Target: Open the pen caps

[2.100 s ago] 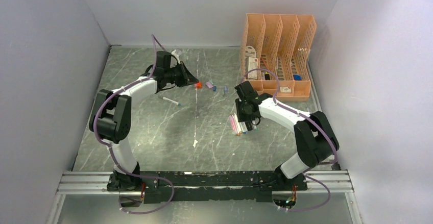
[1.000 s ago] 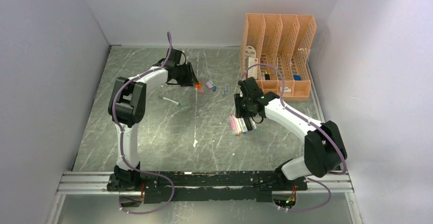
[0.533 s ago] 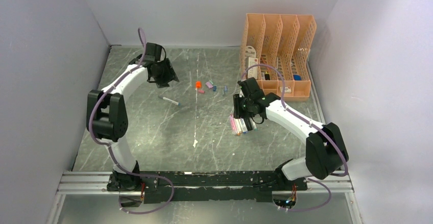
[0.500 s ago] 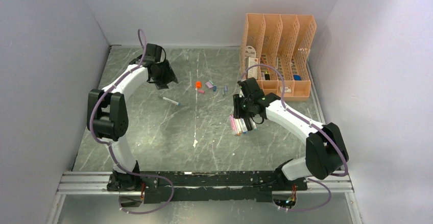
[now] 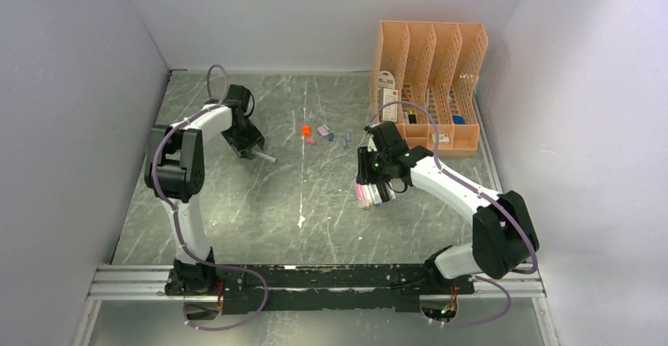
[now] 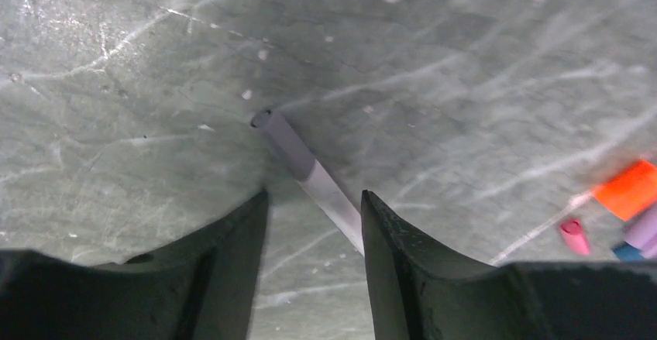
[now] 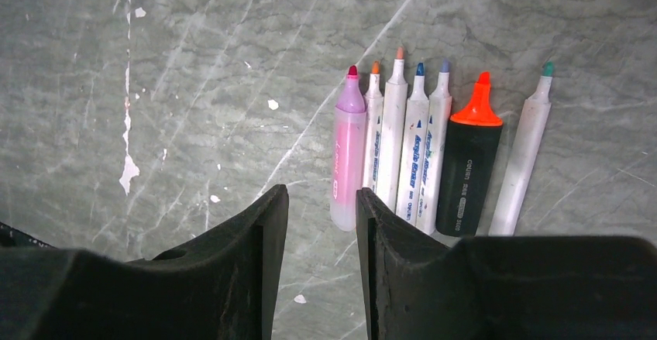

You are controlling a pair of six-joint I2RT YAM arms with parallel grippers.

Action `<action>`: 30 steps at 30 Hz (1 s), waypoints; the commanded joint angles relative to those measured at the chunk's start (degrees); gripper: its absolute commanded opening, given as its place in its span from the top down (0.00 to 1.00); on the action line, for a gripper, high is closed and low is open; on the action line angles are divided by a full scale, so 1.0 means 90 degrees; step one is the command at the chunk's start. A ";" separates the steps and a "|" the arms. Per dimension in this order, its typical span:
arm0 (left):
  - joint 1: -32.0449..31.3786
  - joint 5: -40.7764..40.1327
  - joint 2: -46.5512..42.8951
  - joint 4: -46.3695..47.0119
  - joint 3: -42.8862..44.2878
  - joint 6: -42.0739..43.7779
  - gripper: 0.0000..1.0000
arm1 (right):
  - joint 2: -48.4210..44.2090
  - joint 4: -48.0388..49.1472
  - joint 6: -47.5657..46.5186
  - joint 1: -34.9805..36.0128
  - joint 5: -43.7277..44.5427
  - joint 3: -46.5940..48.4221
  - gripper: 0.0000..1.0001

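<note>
Right wrist view: seven uncapped pens lie beside the narrowly parted right end effector.

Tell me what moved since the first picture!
The left fingers left the orange cap and swung back left, now open around the lone pen. The right fingers stayed open over the pen row; a pink-red cap now lies by the orange one.

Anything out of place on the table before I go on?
One grey-ended pen lies alone and askew between the fingers of the open left gripper, apart from the tidy row of seven uncapped pens by the right gripper.
</note>
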 commanded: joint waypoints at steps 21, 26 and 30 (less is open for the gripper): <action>-0.0402 0.3169 -0.0948 0.3306 -0.1692 0.1342 0.93 | -0.0176 0.0572 0.0264 0.0066 -0.1055 -0.0031 0.62; -0.1097 0.4374 -0.1423 0.4771 -0.1917 0.0595 0.93 | -0.0428 0.1691 0.0755 0.0066 -0.2206 -0.0260 0.61; -0.1646 0.4894 -0.1716 0.6365 -0.2363 -0.0377 0.93 | -0.0467 0.2302 0.1284 0.0066 -0.2538 -0.0428 0.49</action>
